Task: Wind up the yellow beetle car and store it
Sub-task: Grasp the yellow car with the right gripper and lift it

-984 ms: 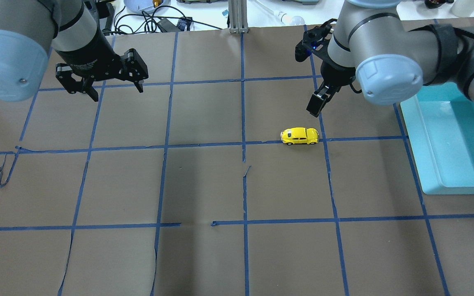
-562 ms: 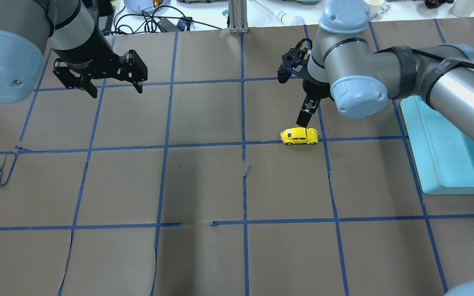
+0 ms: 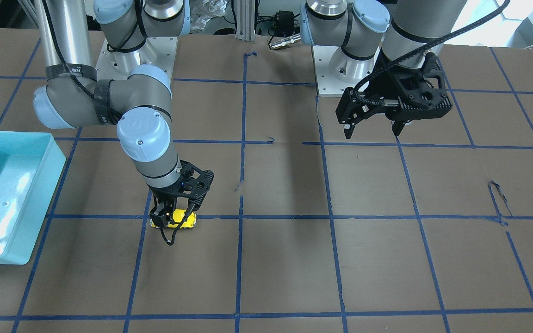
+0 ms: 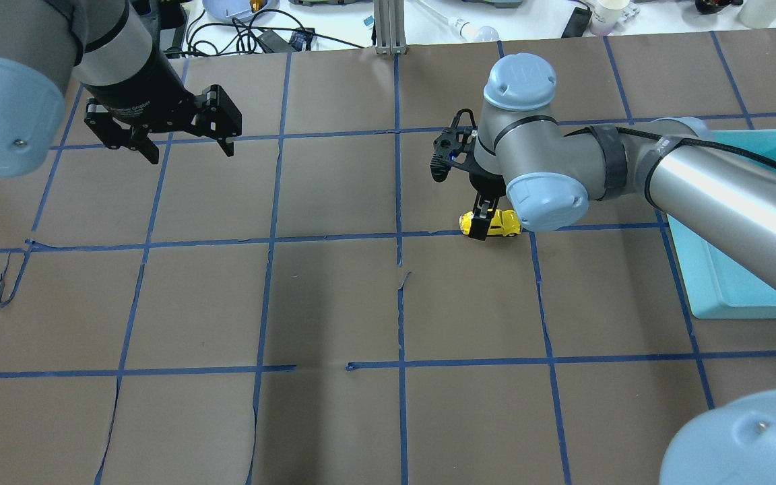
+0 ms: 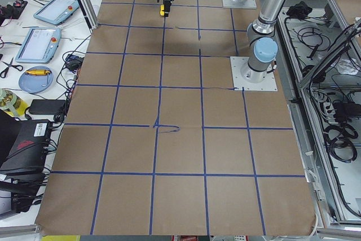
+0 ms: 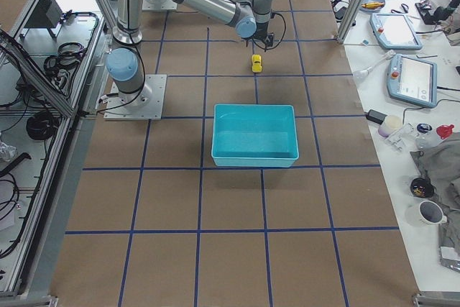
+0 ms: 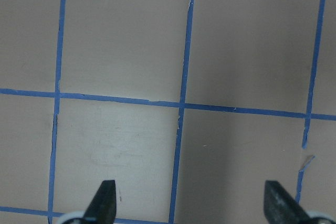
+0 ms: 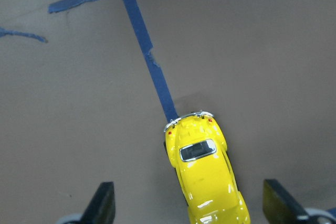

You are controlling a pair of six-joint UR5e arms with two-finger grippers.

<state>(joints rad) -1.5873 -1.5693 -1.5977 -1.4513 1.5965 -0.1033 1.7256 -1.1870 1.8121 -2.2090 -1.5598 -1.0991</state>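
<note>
Right tool (image 8: 191, 205) first: spread wide, one dark finger (image 8: 104, 203) at the lower left of the wrist view, its partner at the lower right. The yellow beetle car (image 8: 206, 179) shows below the gap between them, nearer the right-hand one, and touches neither as far as this view shows. So nothing is gripped. The car's silver-bumpered end points up the frame, right at the foot of a strip of blue tape (image 8: 147, 56).

From the front-facing camera the right tool (image 3: 174, 217) hangs straight down, left of centre. It is above the car (image 3: 187, 221), which stands on its wheels on the bench (image 3: 294, 268), on a tape line. Overhead, the car (image 4: 499, 228) shows right of centre, partly behind a finger and tucked close under the arm's wrist joint.

Moving outward, a teal bin (image 4: 731, 303) sits at the right edge of the overhead frame, well apart from the car. In the front-facing view it is at the far left.

Now the left tool (image 4: 189, 153), in the upper left of the overhead frame. It is wide as well, holding nothing, up above the bench. Its own wrist view shows brown paper and the tape grid between the fingertips.
</note>
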